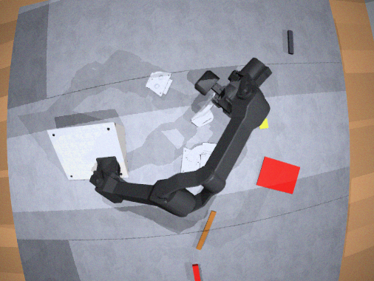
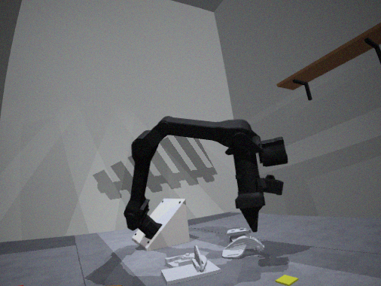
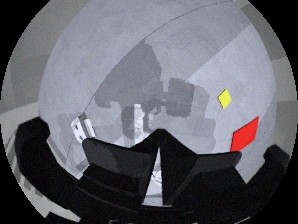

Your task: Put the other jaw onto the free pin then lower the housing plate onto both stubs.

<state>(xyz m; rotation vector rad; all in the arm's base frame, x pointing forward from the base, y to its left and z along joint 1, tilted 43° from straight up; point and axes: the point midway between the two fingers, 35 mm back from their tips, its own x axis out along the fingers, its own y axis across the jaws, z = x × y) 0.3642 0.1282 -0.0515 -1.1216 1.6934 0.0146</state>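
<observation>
Gripper (image 1: 224, 103) (image 2: 255, 230) (image 3: 160, 132) pressed shut, nothing held. Loose jaw (image 1: 202, 119) (image 2: 234, 251) (image 3: 139, 120) still off base (image 1: 189, 159) (image 2: 177, 274) (image 3: 157, 177); plate (image 1: 158, 84) (image 2: 237, 230) (image 3: 80, 131) off too. Mesh + cover TBD.

Smooth matt red panel (image 1: 278, 175) (image 3: 245, 135); wood-grained brown shelf (image 2: 331, 56); rough-looking grey floor (image 1: 122, 29) (image 2: 320, 241) (image 3: 125, 35).

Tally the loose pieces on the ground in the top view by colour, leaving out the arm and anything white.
Red: 2 (a flat sheet and a stick, cut off by the picture's edge)
Orange: 1 (a stick)
Yellow: 1 (a square, partly hidden)
Black: 1 (a short bar)
Total: 5
</observation>
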